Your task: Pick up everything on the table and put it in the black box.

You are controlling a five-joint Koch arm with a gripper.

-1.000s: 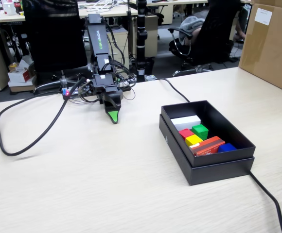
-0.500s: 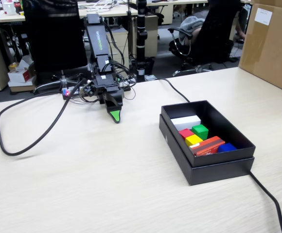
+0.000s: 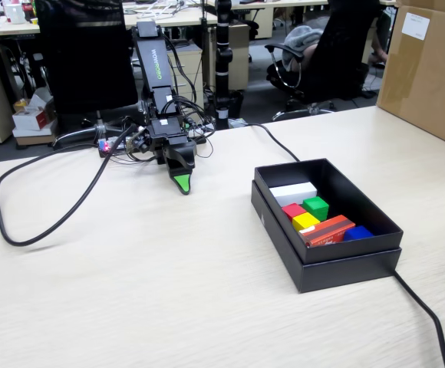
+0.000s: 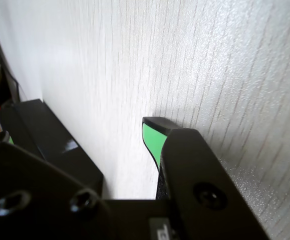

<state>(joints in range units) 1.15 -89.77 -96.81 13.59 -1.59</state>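
The black box (image 3: 345,272) stands on the table (image 3: 153,284) at the right of the fixed view. Inside it lie the red cube (image 3: 292,210), the green cube (image 3: 316,206) and the yellow cube (image 3: 305,221), packed close together. My gripper (image 3: 181,184) points down at the table to the left of the box, well apart from it, close to the arm's base. In the wrist view my gripper (image 4: 77,131) is open: the green-padded finger (image 4: 151,140) stands clear of the other jaw at the left edge, with bare wood and the box's black wall (image 4: 50,135) showing between them.
The box also holds a white block (image 3: 293,192), an orange-red packet (image 3: 328,229) and a blue piece (image 3: 358,232). A thick black cable (image 3: 23,230) loops at the left, and another cable (image 3: 430,322) runs from the box to the front right. A big cardboard box (image 3: 426,69) stands at the right.
The arm has shifted slightly, so the gripper tip now sits a little further right. Box and cubes have not moved.
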